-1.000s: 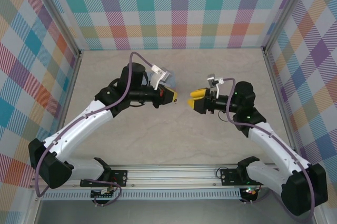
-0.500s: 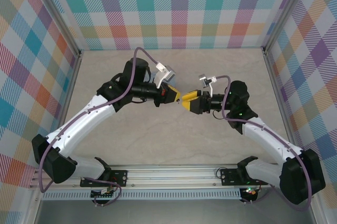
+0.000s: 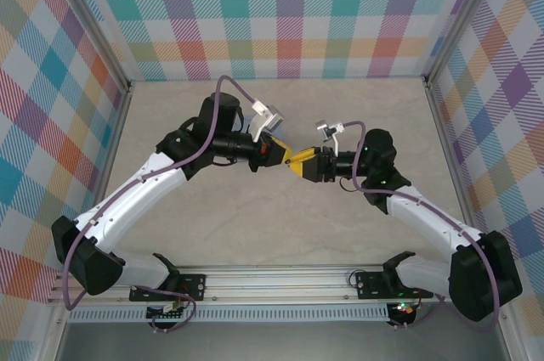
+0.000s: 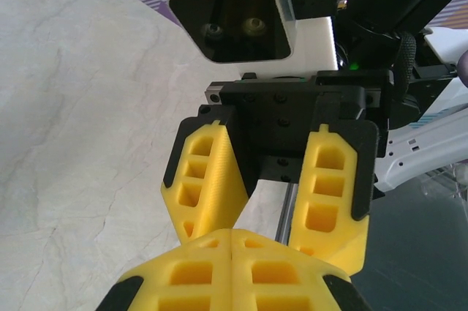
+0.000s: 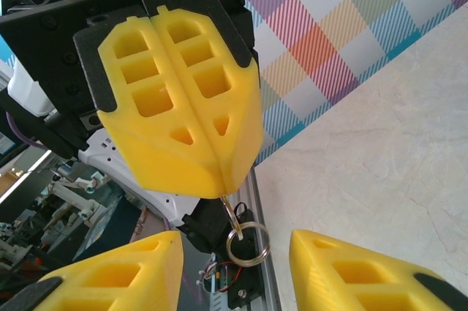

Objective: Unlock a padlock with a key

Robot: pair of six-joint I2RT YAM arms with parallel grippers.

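Observation:
My left gripper [image 3: 285, 155] is shut on the key [image 5: 234, 211]. In the right wrist view its yellow fingers [image 5: 183, 106] are pressed together, and a slim metal end of the key pokes out below them with a split ring [image 5: 247, 244] hanging from it. My right gripper [image 5: 235, 246] faces it tip to tip above the table's middle [image 3: 299, 164]. Its jaws stand open on either side of the ring without touching it. In the left wrist view the right gripper's fingers [image 4: 208, 179] stand apart just beyond my closed left gripper [image 4: 232, 232]. The padlock is out of view.
The pale marble tabletop [image 3: 280, 217] lies under both raised arms. Checked walls [image 3: 289, 13] close in the back and sides. A metal rail [image 3: 280, 280] with both arm bases runs along the near edge.
The right gripper has moved left up to the left gripper's tip and its jaws have narrowed around the hanging ring. The left arm shifted slightly right earlier and now holds still.

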